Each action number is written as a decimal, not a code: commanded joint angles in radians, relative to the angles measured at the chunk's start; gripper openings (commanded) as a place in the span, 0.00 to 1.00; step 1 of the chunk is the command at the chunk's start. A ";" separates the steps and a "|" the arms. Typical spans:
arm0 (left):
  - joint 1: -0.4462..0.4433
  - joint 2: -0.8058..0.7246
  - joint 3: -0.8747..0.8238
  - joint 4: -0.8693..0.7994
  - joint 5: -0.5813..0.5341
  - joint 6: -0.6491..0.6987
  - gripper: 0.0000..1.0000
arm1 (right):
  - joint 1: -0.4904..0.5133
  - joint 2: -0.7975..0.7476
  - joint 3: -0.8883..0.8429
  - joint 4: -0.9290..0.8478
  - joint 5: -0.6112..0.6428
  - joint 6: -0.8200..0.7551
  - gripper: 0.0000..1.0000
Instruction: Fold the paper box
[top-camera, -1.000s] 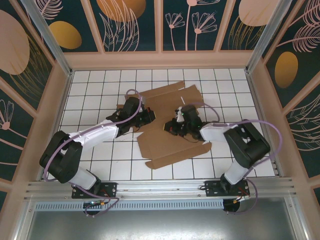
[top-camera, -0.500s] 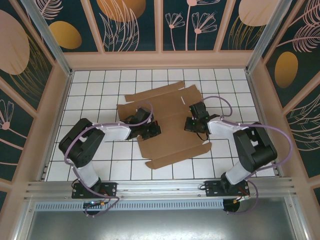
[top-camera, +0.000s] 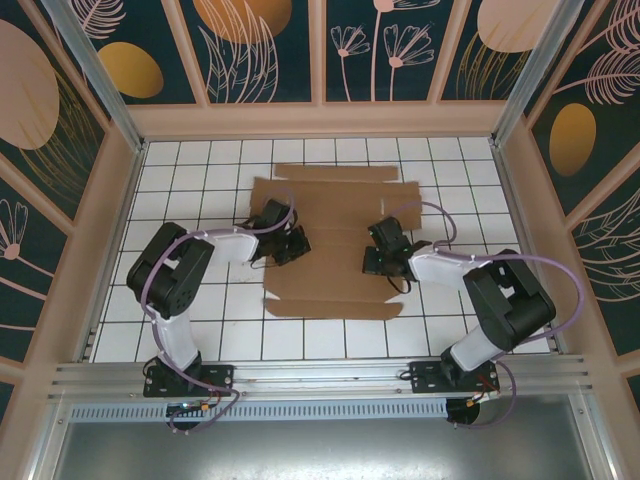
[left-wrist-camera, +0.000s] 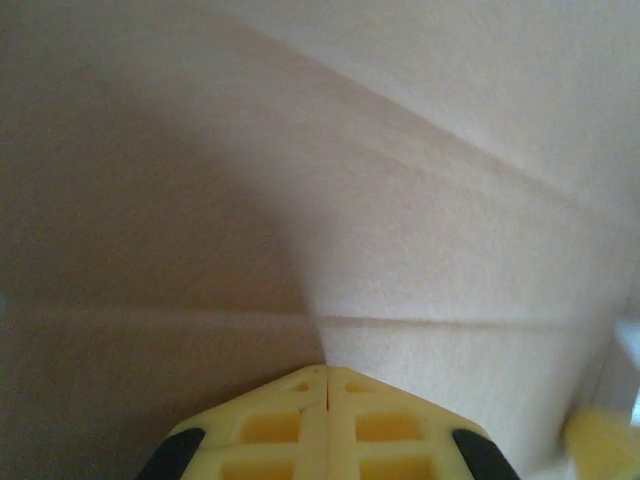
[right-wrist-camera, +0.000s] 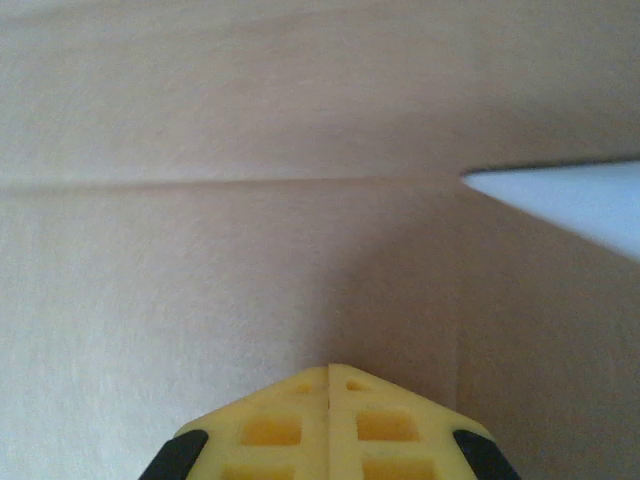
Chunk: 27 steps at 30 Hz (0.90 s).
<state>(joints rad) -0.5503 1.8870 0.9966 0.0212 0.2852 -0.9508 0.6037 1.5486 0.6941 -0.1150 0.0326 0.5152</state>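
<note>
The paper box (top-camera: 335, 235) is a flat brown die-cut sheet lying in the middle of the tiled floor, its edges square to the tile lines. My left gripper (top-camera: 296, 245) is shut, and its tips rest on the sheet's left part. My right gripper (top-camera: 374, 260) is shut too, pressing on the right part. In the left wrist view the yellow fingertips (left-wrist-camera: 327, 370) meet on cardboard (left-wrist-camera: 420, 230) just below a crease. In the right wrist view the closed tips (right-wrist-camera: 329, 368) touch cardboard (right-wrist-camera: 200, 270) below a crease. Nothing is held between either pair of fingers.
White tiled floor (top-camera: 200, 330) surrounds the sheet, with patterned walls (top-camera: 320, 50) on three sides. A sliver of white tile (right-wrist-camera: 580, 195) shows past a notch in the sheet. Both arms reach inward from the near rail (top-camera: 320, 375).
The sheet has turned from a skewed pose to lie square with the tiles and now looks flatter. Both grippers stayed on it, the left shifting slightly back and the right outward.
</note>
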 joint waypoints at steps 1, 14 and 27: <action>-0.007 0.067 0.067 -0.081 -0.029 0.032 0.00 | 0.084 0.009 -0.052 -0.089 -0.169 0.056 0.00; 0.039 0.130 0.247 -0.161 -0.037 0.097 0.00 | 0.177 0.237 0.120 0.328 -0.571 0.248 0.00; 0.060 -0.103 0.067 -0.074 0.029 0.097 0.00 | -0.138 -0.107 0.166 0.042 -0.320 -0.089 0.57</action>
<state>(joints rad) -0.4782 1.7802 1.1297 -0.0868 0.2523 -0.8215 0.5190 1.4380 0.8120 0.1097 -0.4446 0.5751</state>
